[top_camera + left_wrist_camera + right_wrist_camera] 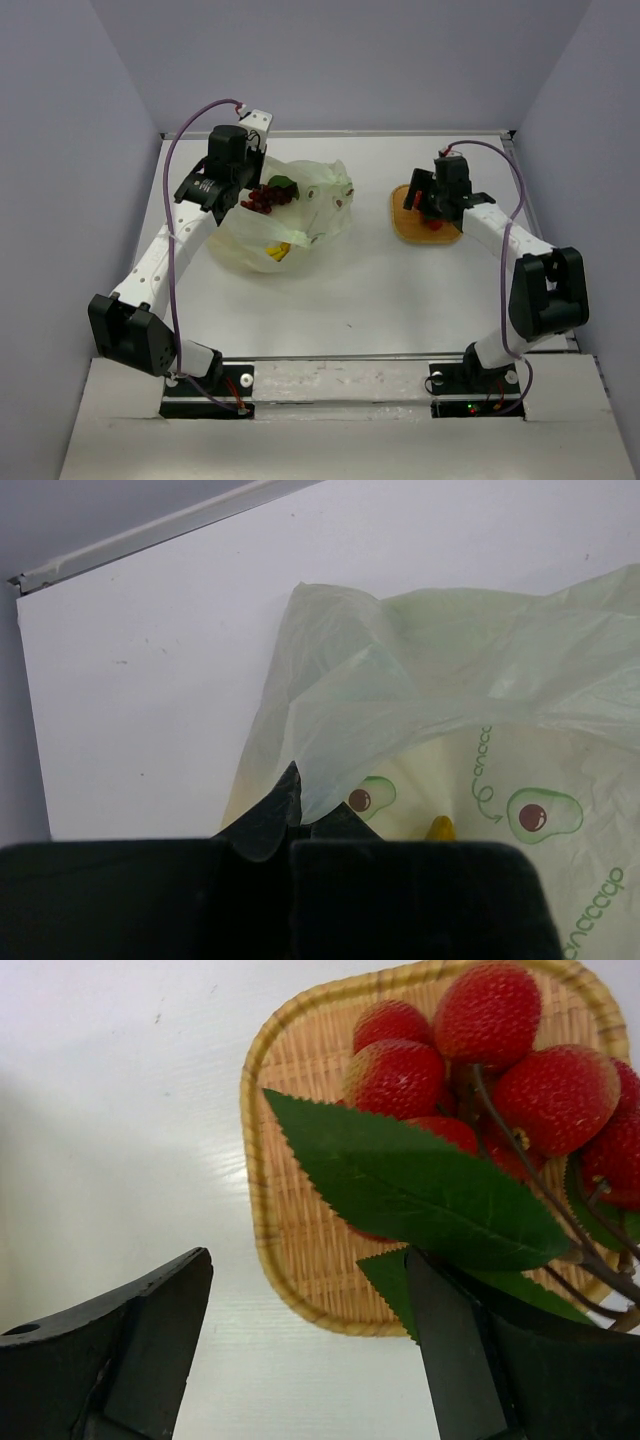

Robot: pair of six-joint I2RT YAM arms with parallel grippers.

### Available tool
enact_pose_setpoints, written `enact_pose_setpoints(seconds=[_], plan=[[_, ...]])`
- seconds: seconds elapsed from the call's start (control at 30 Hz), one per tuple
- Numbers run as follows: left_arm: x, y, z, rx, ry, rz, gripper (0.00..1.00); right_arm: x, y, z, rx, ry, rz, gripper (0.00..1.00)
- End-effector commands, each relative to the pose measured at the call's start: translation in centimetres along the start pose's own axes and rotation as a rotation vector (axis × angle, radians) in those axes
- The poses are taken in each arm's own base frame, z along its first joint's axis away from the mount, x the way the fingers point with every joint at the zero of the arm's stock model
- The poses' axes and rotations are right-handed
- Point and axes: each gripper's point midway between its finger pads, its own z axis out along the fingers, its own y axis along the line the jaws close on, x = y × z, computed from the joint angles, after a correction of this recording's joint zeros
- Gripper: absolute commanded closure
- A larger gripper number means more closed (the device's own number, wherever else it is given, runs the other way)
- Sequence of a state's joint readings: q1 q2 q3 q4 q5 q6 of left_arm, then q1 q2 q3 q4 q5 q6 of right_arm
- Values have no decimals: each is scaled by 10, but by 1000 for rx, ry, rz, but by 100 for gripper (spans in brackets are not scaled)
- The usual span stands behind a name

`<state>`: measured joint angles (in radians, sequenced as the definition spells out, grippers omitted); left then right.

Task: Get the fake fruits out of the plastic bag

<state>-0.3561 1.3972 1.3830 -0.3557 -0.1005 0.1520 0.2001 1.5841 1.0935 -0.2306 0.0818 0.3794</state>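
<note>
The pale green plastic bag (310, 205) lies crumpled at the back left of the table. My left gripper (243, 198) is shut on a fold of its rim (330, 780), holding the mouth up. A dark red grape bunch (264, 198) with a green leaf shows in the opening, and a yellow banana (277, 251) shows through the film; the left wrist view catches its tip (441, 827). My right gripper (310, 1305) stands open just above the orange woven mat (300, 1230). On that mat lies a red fruit cluster (480, 1050) with green leaves (420, 1185); one leaf rests against the right finger (455, 1360).
The mat (408, 228) sits at the back right, about a hand's width from the bag. A raised rail (340, 132) and grey walls close the table at the back and sides. Both arm bases are bolted to the near edge.
</note>
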Motion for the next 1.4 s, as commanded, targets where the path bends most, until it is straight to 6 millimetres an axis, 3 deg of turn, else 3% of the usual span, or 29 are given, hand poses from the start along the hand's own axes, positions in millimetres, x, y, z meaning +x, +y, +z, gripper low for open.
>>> enact_pose_setpoints(seconds=[0.0,0.2,0.27,0.33,0.37,0.4,0.43,0.47,0.53,0.57,0.67,0.7,0.87,1.03,1.1,1.2,1.23,1.33,1.37], plan=[[-17,3,-14,4,-67,0,100,-23,23,-34,-33,-42,-39,15],[-19,3,-15,6,-71,7,100,-40,29,-56,-46,-52,-61,13],[-19,3,-15,6,-71,10,100,-50,42,-63,-91,-60,-81,13],[-19,2,-15,11,-68,11,100,-43,63,-70,-158,-24,-144,15],[-20,2,-15,14,-69,11,100,-51,79,-78,-197,-40,-182,16],[-19,2,-16,18,-66,9,100,-45,98,-86,-267,-28,-270,16],[-16,0,-17,28,-58,11,100,-29,137,-101,-354,-23,-372,17],[-14,-1,-17,36,-49,14,100,-35,167,-121,-427,-69,-436,17],[-4,-4,-20,56,-24,35,100,-15,229,-156,-605,-90,-544,20],[-1,-5,-21,62,-16,45,100,-23,256,-173,-697,-139,-532,23],[16,-5,-24,72,18,83,100,-10,308,-194,-830,-185,-479,27],[24,-6,-24,75,35,89,100,-4,317,-194,-849,-189,-465,28],[41,-12,-27,106,78,112,100,18,339,-157,-819,-119,-318,45],[52,-13,-28,109,100,112,100,45,338,-120,-710,-86,-299,49],[48,-13,-27,107,92,95,100,70,342,-110,-694,-58,-326,49],[38,-13,-25,102,85,60,100,96,344,-100,-650,-55,-395,49],[36,-11,-25,88,89,49,100,108,350,-109,-661,-53,-420,49],[30,1,-19,9,98,22,100,136,340,-111,-640,-44,-464,47],[30,4,-17,-5,101,18,100,145,341,-125,-660,-48,-474,45]])
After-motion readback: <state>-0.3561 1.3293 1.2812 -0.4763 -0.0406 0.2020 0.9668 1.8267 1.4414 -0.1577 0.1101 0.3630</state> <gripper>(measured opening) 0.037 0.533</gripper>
